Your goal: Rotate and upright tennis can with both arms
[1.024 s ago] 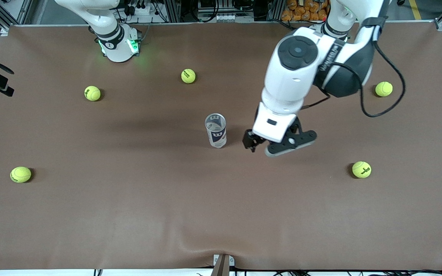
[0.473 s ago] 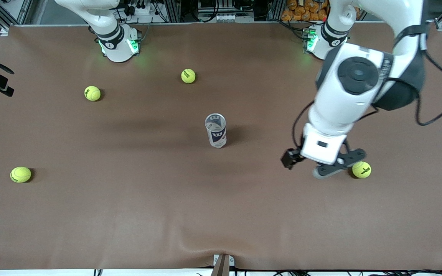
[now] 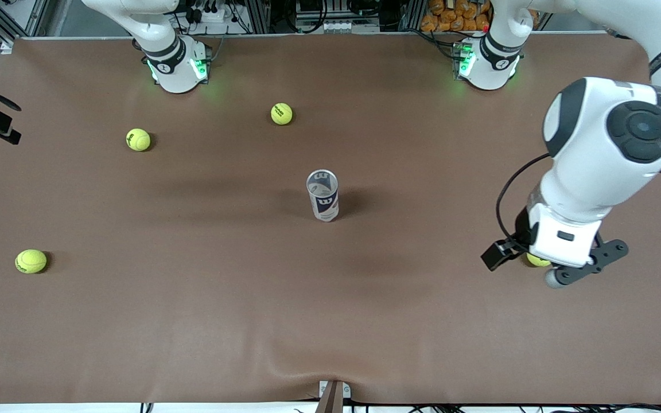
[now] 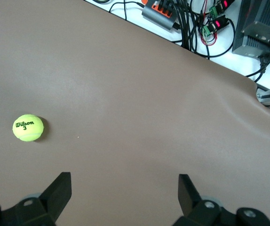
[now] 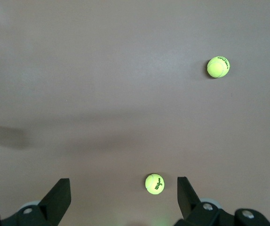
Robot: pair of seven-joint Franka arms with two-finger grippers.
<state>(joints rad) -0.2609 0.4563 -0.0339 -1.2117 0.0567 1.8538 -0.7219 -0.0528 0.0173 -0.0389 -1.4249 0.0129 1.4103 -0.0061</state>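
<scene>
1. Tennis can (image 3: 322,195) stands upright near the middle of the table (image 3: 193,321), open silvery rim up, navy label band with the white W facing the front camera. Nothing touches it. Judged from this, the uprighting looks complete.
2. Left pincer (image 3: 543,265) hangs over the table toward the left arm's end, roughly 4 o'clock from the can and well apart from it. Fingers (image 4: 59,190) are spread wide with nothing between them, only bare table below, which fits a release with the arm clear of the can.
3. One tennis ball (image 3: 537,260) lies almost under that pincer, mostly hidden by the wrist; the left wrist view shows it apart from the fingers, marked Wilson 3.
4. Right pincer (image 5: 121,197) is at the left edge of the front view, held high over the table near its own base; its fingers are spread wide and empty. This arm waits.
5. Other balls: 11 o'clock (image 3: 282,113), 10 o'clock (image 3: 138,139), 8 o'clock (image 3: 31,261) from the can, all well apart, so none can knock it.
6. Risk, my judgement: a tall slim can tips easily.
</scene>
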